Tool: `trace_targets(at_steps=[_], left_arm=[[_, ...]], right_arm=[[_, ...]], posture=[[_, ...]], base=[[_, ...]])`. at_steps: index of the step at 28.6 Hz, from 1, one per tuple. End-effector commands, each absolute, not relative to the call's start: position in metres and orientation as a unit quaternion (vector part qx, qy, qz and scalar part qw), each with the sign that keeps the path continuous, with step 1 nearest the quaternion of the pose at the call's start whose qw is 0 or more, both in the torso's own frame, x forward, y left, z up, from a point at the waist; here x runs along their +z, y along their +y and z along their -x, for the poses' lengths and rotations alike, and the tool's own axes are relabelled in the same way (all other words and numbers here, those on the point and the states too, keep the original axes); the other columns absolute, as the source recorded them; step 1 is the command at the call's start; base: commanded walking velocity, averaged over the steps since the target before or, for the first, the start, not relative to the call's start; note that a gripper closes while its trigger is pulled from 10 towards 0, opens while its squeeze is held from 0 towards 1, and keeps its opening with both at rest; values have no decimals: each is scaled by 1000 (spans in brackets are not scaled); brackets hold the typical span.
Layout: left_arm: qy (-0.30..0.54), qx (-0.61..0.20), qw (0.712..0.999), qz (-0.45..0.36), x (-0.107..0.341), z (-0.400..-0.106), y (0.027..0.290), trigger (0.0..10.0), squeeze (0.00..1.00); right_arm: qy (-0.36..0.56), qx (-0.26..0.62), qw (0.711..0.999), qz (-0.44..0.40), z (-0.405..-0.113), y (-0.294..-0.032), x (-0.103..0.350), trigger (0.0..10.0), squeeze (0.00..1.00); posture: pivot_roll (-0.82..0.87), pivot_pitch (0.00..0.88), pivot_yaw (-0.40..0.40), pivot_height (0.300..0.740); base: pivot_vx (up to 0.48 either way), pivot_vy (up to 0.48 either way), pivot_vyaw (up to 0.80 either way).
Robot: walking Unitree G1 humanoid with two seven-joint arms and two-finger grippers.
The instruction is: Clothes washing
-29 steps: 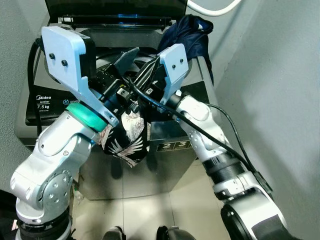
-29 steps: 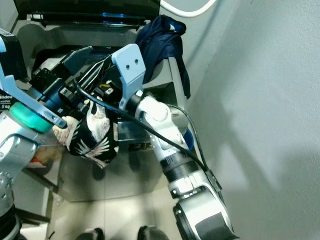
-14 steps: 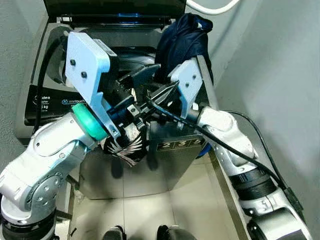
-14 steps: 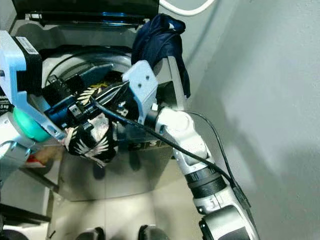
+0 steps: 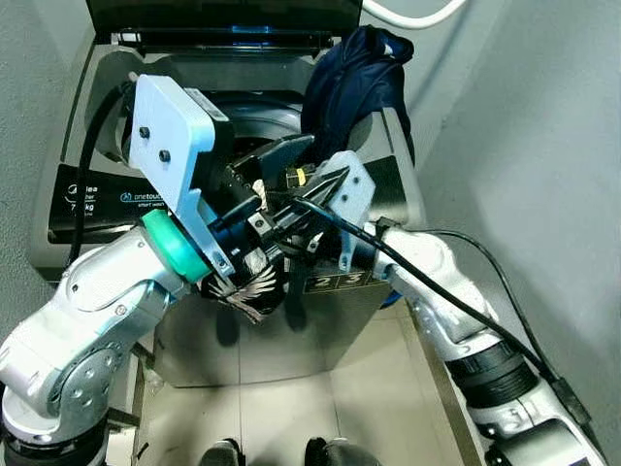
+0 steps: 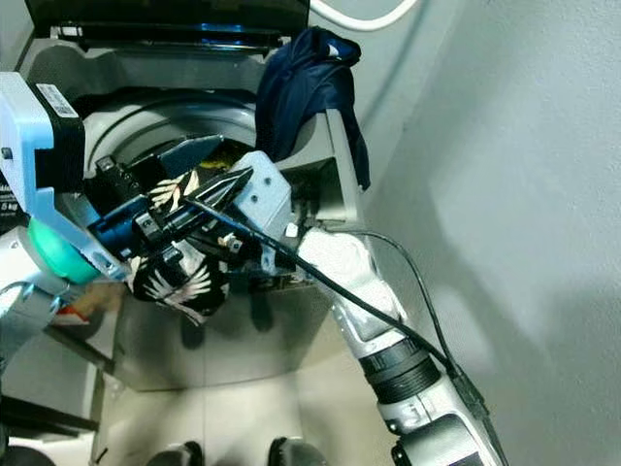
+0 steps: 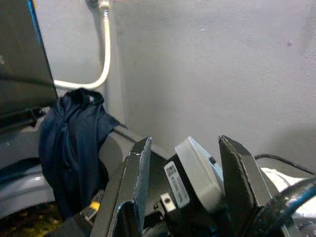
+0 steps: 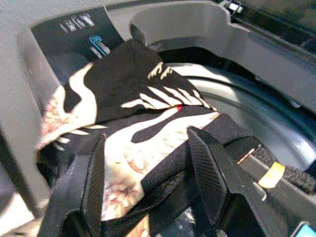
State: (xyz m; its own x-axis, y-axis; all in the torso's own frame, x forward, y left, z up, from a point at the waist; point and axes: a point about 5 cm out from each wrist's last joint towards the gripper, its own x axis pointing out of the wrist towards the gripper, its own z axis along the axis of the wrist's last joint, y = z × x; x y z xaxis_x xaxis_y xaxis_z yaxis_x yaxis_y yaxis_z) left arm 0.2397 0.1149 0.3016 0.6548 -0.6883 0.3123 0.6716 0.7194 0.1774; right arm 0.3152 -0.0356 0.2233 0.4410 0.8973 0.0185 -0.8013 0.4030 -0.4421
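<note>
Head cam, left eye: top-loading grey washing machine point(image 5: 87, 194) w/ dark control strip sits right in front, black lid point(image 5: 223, 15) swung up at the back, drum opening point(image 6: 146, 121) exposed. Both silver arms are crossed over the front edge of the tub. Black fabric garment w/ white and pinkish leaf print point(image 6: 179, 282) hangs bunched over the washer's front rim, part draped down the outside of the front panel, part up near the tub mouth. Left gripper point(image 5: 291, 155) pokes toward the drum's right side, black fingers apart, nothing between them; left wrist cam confirms: fingers point(image 7: 133, 182) spread, w/ the right arm's grey wrist housing point(image 7: 197, 173) just past them. Right gripper point(image 8: 148, 168) is over the printed garment at the front rim; right wrist cam shows its two black fingers point(image 8: 207, 168) spread wide w/ the cloth lying across and between them, draped on rather than pinched — jaws open, as far as visible. Dark navy garment point(image 5: 349, 73) is heaped on the washer's back right corner, one fold trailing down the right side, touching the lid's edge. White hose point(image 5: 412, 15) loops on the grey wall above it. Robot's feet point(image 5: 277, 453) show on pale floor tiles below.
</note>
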Motion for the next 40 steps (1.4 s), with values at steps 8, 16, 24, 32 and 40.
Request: trace_targets(at_steps=[8, 16, 24, 32, 40], left_arm=[[-214, -214, 953, -6, 312, -256, 159, 10000, 0], [-212, -216, 953, -2, 311, -258, 157, 10000, 0], [-212, -215, 953, 0, 310, -258, 155, 10000, 0], [-213, -212, 954, 5, 310, -259, 156, 10000, 0], [-212, -213, 954, 8, 310, -260, 155, 10000, 0]], right_arm=[[-109, 559, 768, 293, -298, -17, 184, 10000, 0], [-77, 567, 755, 319, -298, -23, 168, 10000, 0], [-78, 566, 751, 330, -299, -24, 165, 0, 0], [-85, 558, 757, 328, -302, -24, 168, 0, 0], [-88, 566, 766, 291, -300, -26, 173, 0, 0]], posture=[[70, 113, -8, 740], [62, 116, -6, 740], [63, 114, -10, 740], [53, 113, -8, 740], [42, 125, -5, 740]], base=[[0, 0, 0], [0, 0, 0], [0, 0, 0], [0, 0, 0], [0, 0, 0]])
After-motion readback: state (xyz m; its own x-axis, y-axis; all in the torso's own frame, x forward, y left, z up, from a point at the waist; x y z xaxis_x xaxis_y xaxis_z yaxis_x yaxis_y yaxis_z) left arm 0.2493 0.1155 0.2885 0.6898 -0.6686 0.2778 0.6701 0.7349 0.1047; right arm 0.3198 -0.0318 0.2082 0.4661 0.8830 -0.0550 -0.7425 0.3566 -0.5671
